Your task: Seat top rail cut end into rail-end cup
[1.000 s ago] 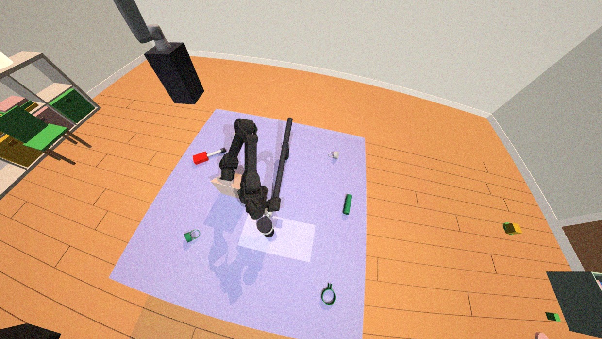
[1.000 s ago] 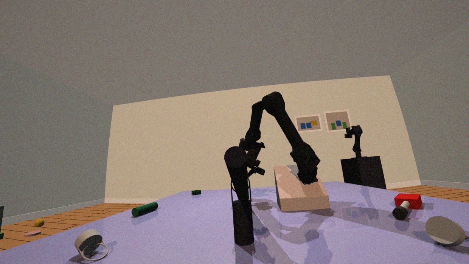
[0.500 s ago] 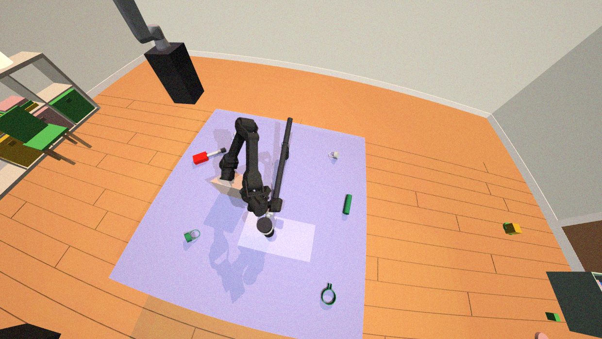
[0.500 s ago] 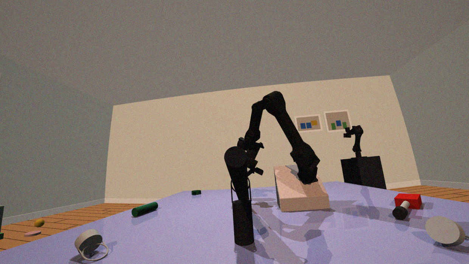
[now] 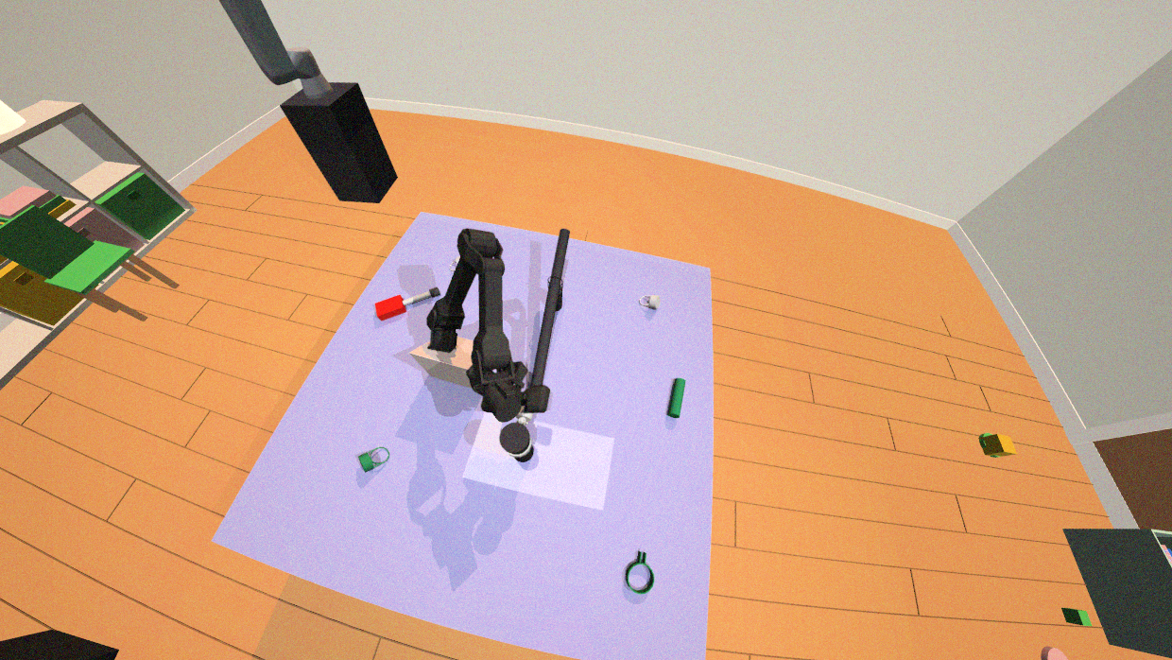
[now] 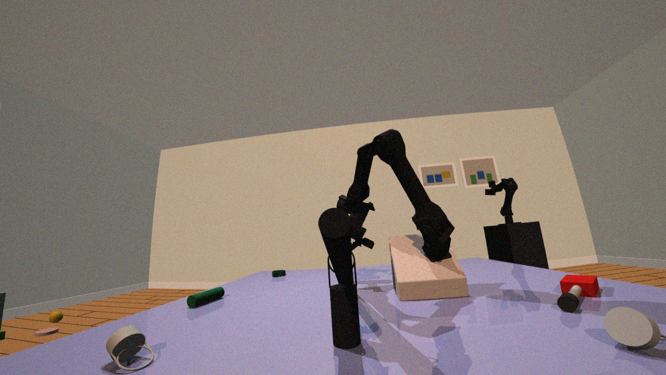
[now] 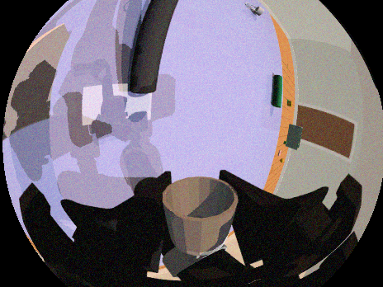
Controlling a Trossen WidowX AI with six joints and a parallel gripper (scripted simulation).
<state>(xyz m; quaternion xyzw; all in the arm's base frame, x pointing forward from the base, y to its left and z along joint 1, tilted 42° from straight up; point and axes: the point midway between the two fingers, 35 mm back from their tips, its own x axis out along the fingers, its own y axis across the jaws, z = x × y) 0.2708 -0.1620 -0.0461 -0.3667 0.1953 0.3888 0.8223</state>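
The black top rail (image 5: 551, 311) (image 6: 343, 255) (image 7: 153, 49) passes through the wire loop at the short line post (image 6: 345, 321). Its cut end is outside the cup, above and left of the cup's mouth in the wrist view. My gripper (image 5: 522, 406) (image 7: 195, 176) is shut on the grey-brown rail-end cup (image 7: 200, 231), whose open mouth shows between the fingers. The big post's black cap (image 5: 514, 438) is just in front of the gripper in the top view; a pale fitting shows beside it. The band's exact height is hidden. The exterior view hides the big post.
A green cylinder (image 5: 676, 397) (image 6: 205, 297) (image 7: 277, 91), a green ring fitting (image 5: 627, 577), a green looped cap (image 5: 366, 461), a pale looped cap (image 5: 652, 302) and a red-headed mallet (image 5: 390, 307) (image 6: 579, 285) lie on the lavender mat (image 5: 328, 524). The arm's base stands on a wooden block (image 6: 433, 288).
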